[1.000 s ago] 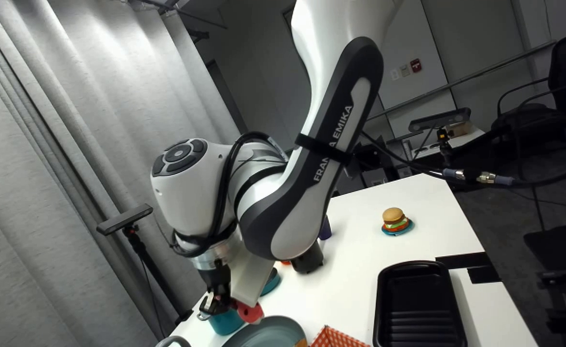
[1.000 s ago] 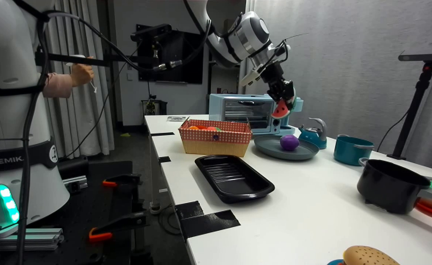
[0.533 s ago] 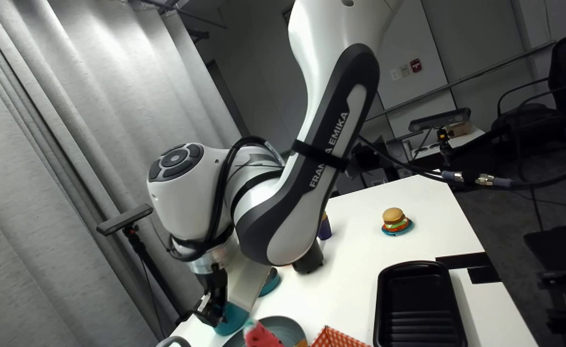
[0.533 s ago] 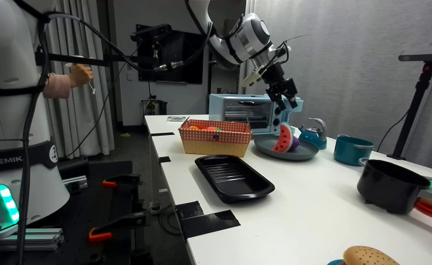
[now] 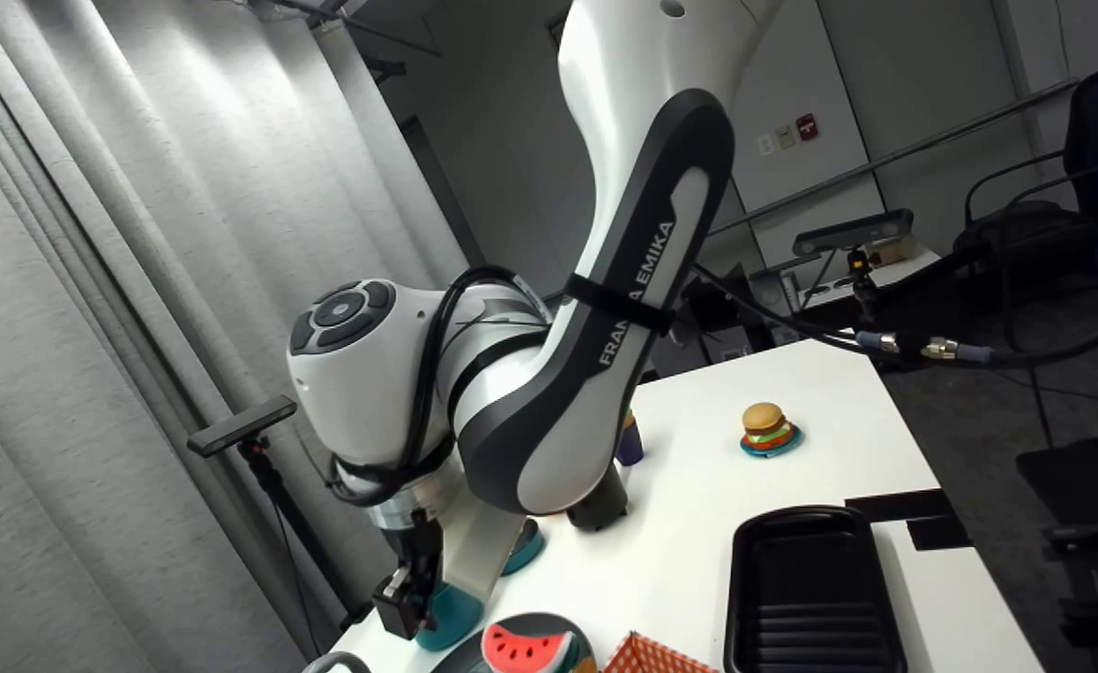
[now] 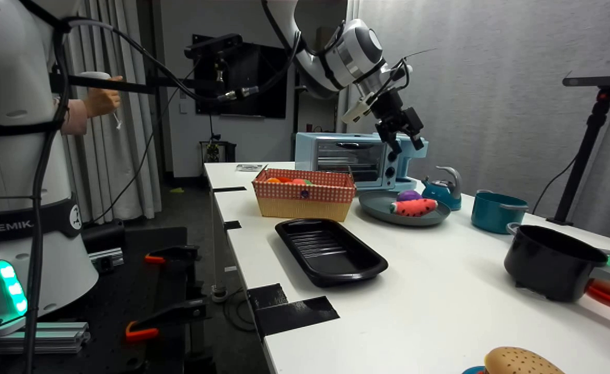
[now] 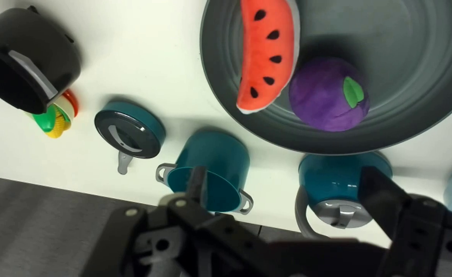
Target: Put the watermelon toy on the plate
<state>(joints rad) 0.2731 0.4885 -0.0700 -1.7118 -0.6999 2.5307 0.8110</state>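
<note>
The watermelon toy [image 7: 268,54], red with dark seeds, lies on the grey-green plate [image 7: 387,46], on its side near the rim. Its far end runs out of the wrist view. Beside it on the same plate sits a round purple toy [image 7: 329,94] with a green leaf; whether the two touch I cannot tell. Both exterior views show the watermelon toy [image 6: 415,208] [image 5: 522,651] within the plate [image 6: 375,206]. Above the plate hangs my gripper [image 6: 407,144], fingers apart and holding nothing. From the wrist, the gripper [image 7: 283,179] has a wide gap between its fingertips.
Close to the plate stand a teal kettle [image 7: 333,177], a teal pot [image 7: 220,157] and a checked basket [image 6: 305,202]. A light blue oven [image 6: 351,156] is behind. A black tray [image 6: 330,254], black pot [image 6: 554,265] and burger toy [image 5: 766,425] are also on the table.
The gripper has opened and let go of the watermelon toy. The toy dropped onto the plate and now lies beside the purple toy. The arm has barely shifted.
</note>
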